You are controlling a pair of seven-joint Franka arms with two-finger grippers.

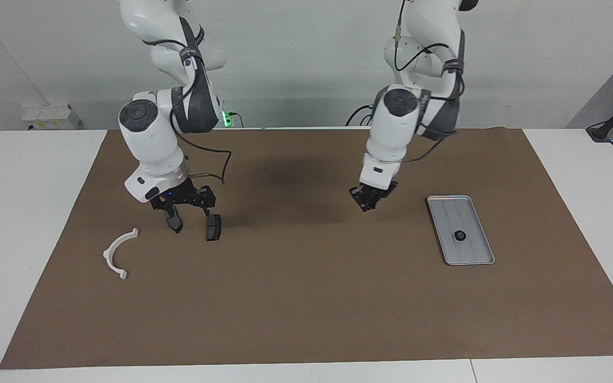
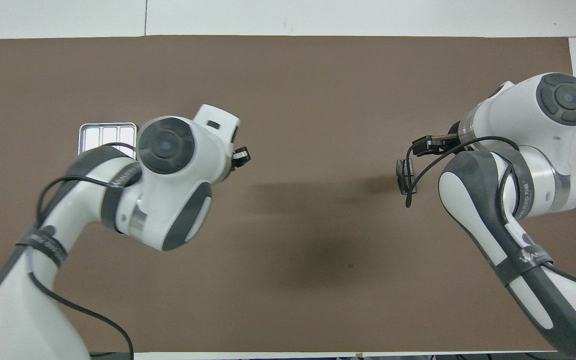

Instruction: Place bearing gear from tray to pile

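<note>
The silver ridged tray (image 1: 471, 210) lies on the brown mat toward the left arm's end of the table. A small dark round bearing gear (image 1: 460, 234) rests in it. In the overhead view only one end of the tray (image 2: 105, 134) shows under the left arm. My left gripper (image 1: 366, 205) hangs empty with its fingers a little apart over the mat beside the tray; it also shows in the overhead view (image 2: 241, 156). The white half-ring bracket (image 1: 119, 253) lies toward the right arm's end. My right gripper (image 1: 193, 227) is open and well above the mat beside the bracket, and shows from above too (image 2: 415, 162). No brake pads show.
The brown mat (image 1: 306, 298) covers most of the white table (image 1: 14, 213). The left arm's elbow hides the gear and most of the tray in the overhead view, and the right arm hides the bracket there.
</note>
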